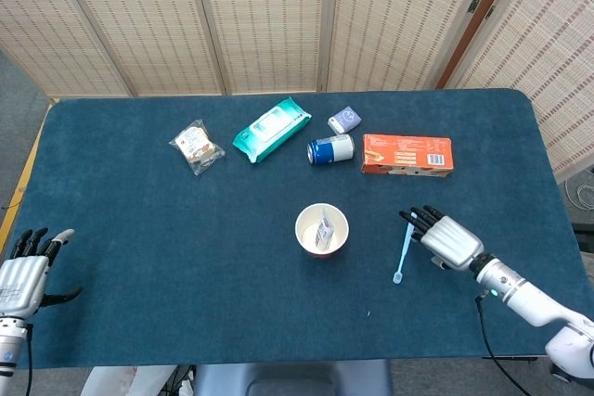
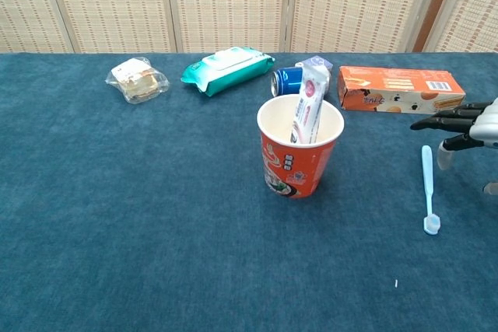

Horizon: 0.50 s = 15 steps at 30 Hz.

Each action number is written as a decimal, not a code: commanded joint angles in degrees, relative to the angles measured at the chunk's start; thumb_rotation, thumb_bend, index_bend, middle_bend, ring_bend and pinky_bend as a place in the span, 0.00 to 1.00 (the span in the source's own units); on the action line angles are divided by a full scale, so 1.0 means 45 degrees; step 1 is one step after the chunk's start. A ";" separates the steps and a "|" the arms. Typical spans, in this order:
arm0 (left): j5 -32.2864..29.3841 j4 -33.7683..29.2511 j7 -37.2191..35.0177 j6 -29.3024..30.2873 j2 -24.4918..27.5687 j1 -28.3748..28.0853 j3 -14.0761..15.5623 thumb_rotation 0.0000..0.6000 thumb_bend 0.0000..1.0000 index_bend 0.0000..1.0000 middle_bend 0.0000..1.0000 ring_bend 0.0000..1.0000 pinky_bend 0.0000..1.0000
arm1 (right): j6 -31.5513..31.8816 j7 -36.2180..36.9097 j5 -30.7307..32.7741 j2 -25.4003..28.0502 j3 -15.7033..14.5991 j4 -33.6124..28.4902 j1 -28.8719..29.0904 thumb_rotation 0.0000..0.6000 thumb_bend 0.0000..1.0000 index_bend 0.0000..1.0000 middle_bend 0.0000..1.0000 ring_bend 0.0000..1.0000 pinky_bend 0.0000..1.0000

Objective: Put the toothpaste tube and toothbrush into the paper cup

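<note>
snack bag [image 1: 197,146], wipes pack [image 1: 270,128], blue can [image 1: 330,149], orange box [image 1: 406,154]

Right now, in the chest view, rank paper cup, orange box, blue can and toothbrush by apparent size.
1. paper cup, nearest the camera, so partly inflated.
2. orange box, farther back; its true size against the cup is unsure.
3. toothbrush, long but very thin.
4. blue can, partly hidden behind the cup and tube.

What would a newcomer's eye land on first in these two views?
Probably the red-and-white paper cup mid-table, with the white toothpaste tube standing tilted inside it. Next, the pale blue toothbrush lying flat on the blue cloth to the cup's right, with the right hand, fingers spread, just beside its handle end. The left hand sits open at the table's near left edge.
</note>
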 commanded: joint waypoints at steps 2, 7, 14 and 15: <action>-0.0068 0.0031 0.0063 -0.0063 -0.0047 -0.0024 -0.0006 1.00 0.00 0.15 0.27 0.09 0.00 | 0.0194 0.0585 -0.0361 -0.0509 -0.0260 0.0838 0.0135 1.00 0.21 0.39 0.00 0.00 0.14; -0.0139 0.0080 0.0101 -0.0154 -0.0088 -0.0056 -0.0008 1.00 0.00 0.15 0.27 0.09 0.00 | 0.0392 0.0953 -0.0476 -0.0874 -0.0320 0.1445 0.0178 1.00 0.24 0.39 0.00 0.00 0.14; -0.0198 0.0113 0.0092 -0.0229 -0.0109 -0.0083 -0.0011 1.00 0.00 0.15 0.27 0.09 0.00 | 0.0669 0.1285 -0.0648 -0.1207 -0.0390 0.1854 0.0301 1.00 0.31 0.39 0.00 0.00 0.14; -0.0199 0.0109 0.0083 -0.0234 -0.0104 -0.0083 -0.0009 1.00 0.00 0.15 0.27 0.09 0.00 | 0.0668 0.1292 -0.0658 -0.1232 -0.0401 0.1881 0.0318 1.00 0.31 0.39 0.00 0.00 0.14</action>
